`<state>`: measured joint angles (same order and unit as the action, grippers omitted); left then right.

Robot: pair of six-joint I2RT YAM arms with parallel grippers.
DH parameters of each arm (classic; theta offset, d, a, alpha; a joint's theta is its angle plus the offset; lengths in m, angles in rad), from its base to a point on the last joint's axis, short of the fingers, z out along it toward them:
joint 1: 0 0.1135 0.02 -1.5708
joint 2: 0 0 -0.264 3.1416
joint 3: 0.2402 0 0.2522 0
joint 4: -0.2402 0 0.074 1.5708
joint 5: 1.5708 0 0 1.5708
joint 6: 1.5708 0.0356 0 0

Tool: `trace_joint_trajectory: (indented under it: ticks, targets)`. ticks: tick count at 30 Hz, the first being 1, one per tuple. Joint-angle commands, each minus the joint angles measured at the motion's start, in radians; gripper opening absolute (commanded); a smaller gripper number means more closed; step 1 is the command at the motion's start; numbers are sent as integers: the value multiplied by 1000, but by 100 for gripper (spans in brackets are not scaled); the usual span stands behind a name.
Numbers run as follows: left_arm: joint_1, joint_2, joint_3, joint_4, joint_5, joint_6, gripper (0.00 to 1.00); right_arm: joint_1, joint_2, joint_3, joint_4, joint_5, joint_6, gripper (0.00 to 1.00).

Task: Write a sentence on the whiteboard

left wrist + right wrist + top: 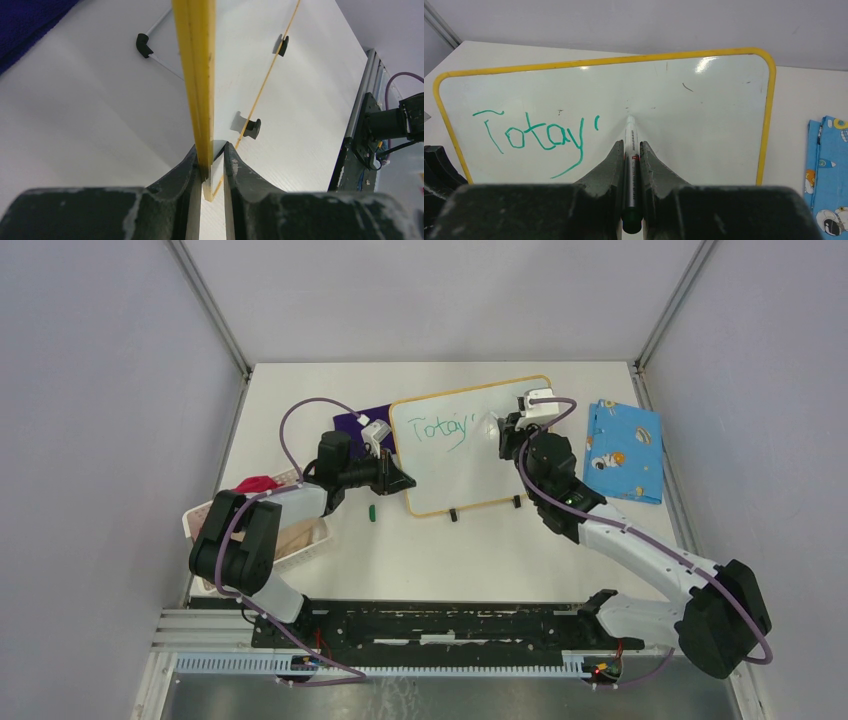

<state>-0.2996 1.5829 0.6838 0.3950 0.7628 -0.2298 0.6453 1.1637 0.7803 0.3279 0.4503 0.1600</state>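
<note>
1. Green handwriting on the whiteboard (704, 115), left of the jaws of the right gripper (630, 147): the sentence (536, 137) reads "Totay" followed by an apostrophe, its third letter shaped like a t
2. Tiny print with a red mark on the marker (629, 131) barrel held between those jaws, too small to read

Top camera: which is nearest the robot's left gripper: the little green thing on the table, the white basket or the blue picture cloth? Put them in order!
From the left gripper, clamped on the whiteboard at its left edge:
1. Little green thing, just beside it, toward the arm bases.
2. White basket, farther left.
3. Blue cloth, far right, beyond the whiteboard.
</note>
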Motion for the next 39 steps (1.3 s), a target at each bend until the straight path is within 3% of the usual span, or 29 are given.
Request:
trace_joint_trajectory:
  ticks: [1, 39]
  targets:
    - [-5, -4, 14, -41, -81, 98, 2, -5, 9, 31, 53, -3, 4, 0]
    - [-10, -6, 17, -48, -83, 103, 2, -8, 32, -7, 49, -69, 33, 0]
